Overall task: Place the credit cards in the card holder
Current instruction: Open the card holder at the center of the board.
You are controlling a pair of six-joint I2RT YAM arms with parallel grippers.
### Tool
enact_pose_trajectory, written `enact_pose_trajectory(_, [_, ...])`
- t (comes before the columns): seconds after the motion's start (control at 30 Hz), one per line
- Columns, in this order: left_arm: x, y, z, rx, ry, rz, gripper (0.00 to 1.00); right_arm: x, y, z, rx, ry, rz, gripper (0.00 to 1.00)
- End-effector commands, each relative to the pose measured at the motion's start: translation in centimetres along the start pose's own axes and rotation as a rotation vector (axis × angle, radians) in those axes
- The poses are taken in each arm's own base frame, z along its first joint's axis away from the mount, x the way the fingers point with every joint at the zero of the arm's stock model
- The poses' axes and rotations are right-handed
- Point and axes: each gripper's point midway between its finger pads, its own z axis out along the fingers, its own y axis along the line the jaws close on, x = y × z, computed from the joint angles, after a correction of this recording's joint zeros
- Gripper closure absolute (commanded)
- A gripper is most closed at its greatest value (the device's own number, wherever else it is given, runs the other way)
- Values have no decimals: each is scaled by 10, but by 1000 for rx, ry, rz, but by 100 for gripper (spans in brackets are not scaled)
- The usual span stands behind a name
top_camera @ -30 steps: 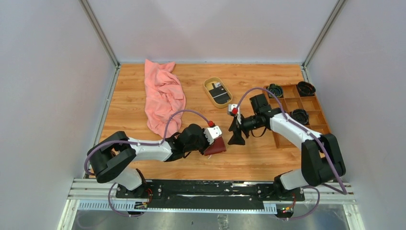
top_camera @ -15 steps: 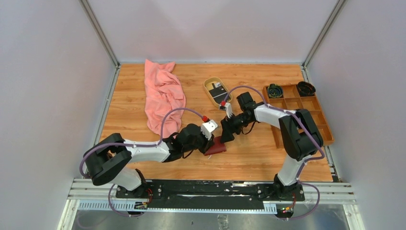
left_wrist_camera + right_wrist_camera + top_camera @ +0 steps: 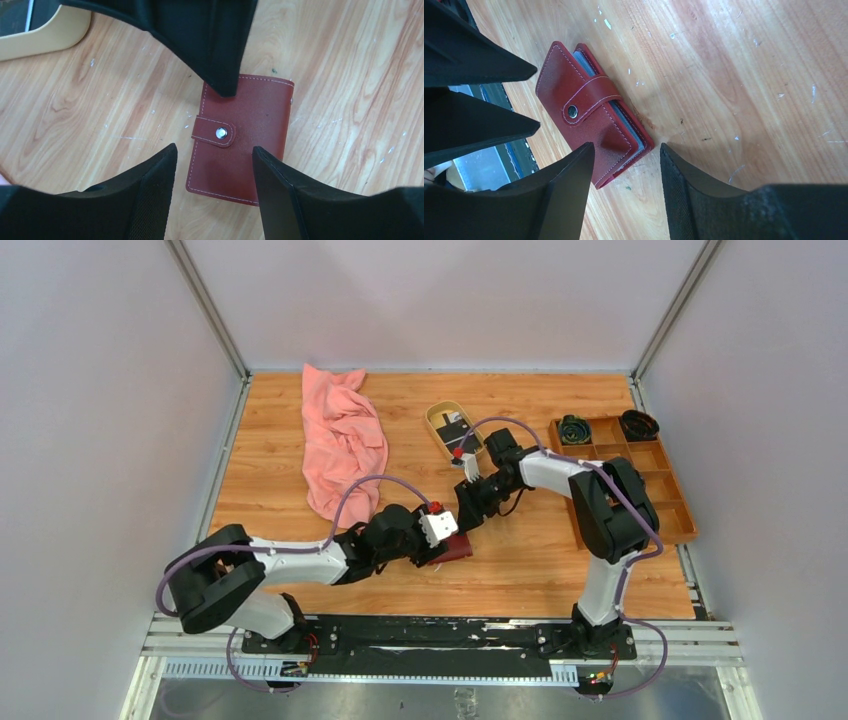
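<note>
Dark red card holder [image 3: 240,145] flat on the bench [image 3: 540,570], low and just right of centre in the top view. Folded shut, strap snapped down over a pale stud. Grey inner edges showing along one long side in the right wrist view.

Left jaws partly open right above it, one finger [image 3: 150,190] off one long side of the leather, the other over it, gripping nothing. Right jaws partly open too, reaching in from the upper right of the top view, tips down at the holder's far short edge. Hard to tell whether touching the leather or just over it; nothing gripped there either.

Credit cards [image 3: 452,422], black and white, in a tan oval dish [image 3: 432,418] above centre, well apart from the holder.

Crumpled pink cloth [image 3: 343,440] at the upper left of the bench. Brown wooden compartment tray [image 3: 655,455] along the right side, dark round items [image 3: 575,428] in its far compartments.
</note>
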Motion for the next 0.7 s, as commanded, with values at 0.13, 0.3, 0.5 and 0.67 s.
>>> enact_pose_trajectory(0.13, [5,-3,22,57,27,196,40,26,-14,11,62,112,70,47])
enact_pose_trajectory(0.3, [14,-1,33,47,67,210,45,29,-14,13,60,129,74,48])
enact_pose_trajectory(0.5, [20,3,35,27,89,215,52,33,-17,14,72,154,75,55])
enact_pose_trajectory(0.67, [21,7,38,13,101,242,52,36,-17,16,70,179,79,64])
